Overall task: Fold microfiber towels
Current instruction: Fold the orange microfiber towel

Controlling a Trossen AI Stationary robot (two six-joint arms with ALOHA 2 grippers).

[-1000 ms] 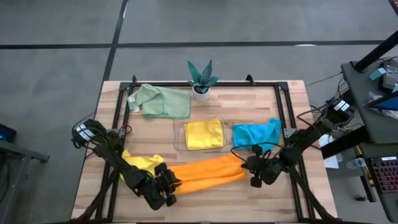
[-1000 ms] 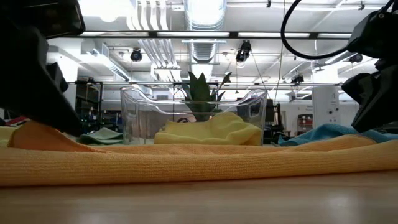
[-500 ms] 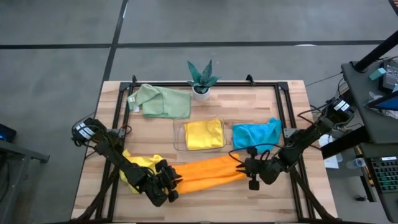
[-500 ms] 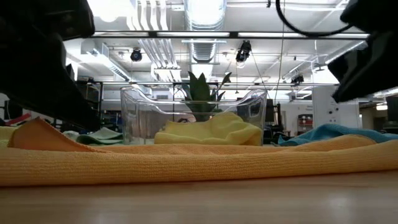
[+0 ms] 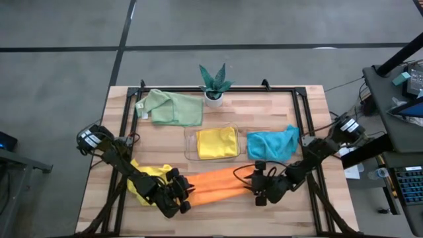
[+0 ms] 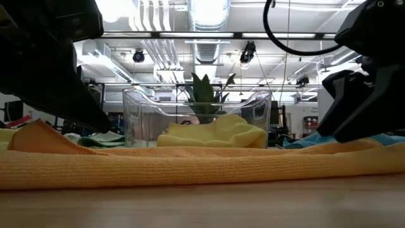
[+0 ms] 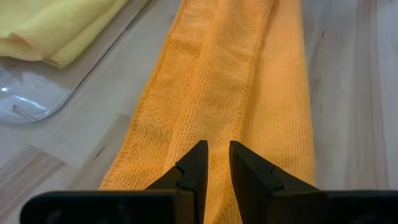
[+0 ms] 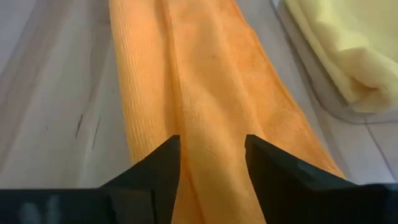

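The orange towel (image 5: 215, 186), folded into a long band, lies on the table near the front edge. My left gripper (image 5: 185, 193) is nearly shut above its left end (image 7: 214, 165). At the band's right end, my right gripper (image 5: 255, 188) is open, one finger on each side of the band's middle ridge (image 8: 211, 149). A yellow towel (image 5: 149, 175) lies under my left arm. Another yellow towel (image 5: 217, 142) rests in the clear tray (image 5: 188, 151). A teal towel (image 5: 272, 142) and a pale green towel (image 5: 172, 108) lie farther back. My left gripper holds nothing between its two fingers. The fingers come low from the table's left and point along the band. The band lies flat on the wood. My right gripper's fingers (image 8: 155, 171) are over the cloth; I cannot tell whether they touch it.
A small potted plant (image 5: 213, 82) stands at the far edge, behind the tray. Black frame rails (image 5: 301, 116) run along the table's sides. Bare wood (image 5: 218, 221) shows between the orange band and the front edge.
My right gripper has opened, and it has moved a little toward the table's left along the band. The band's right end still lies flat on the table. The left end has stayed under my left gripper.
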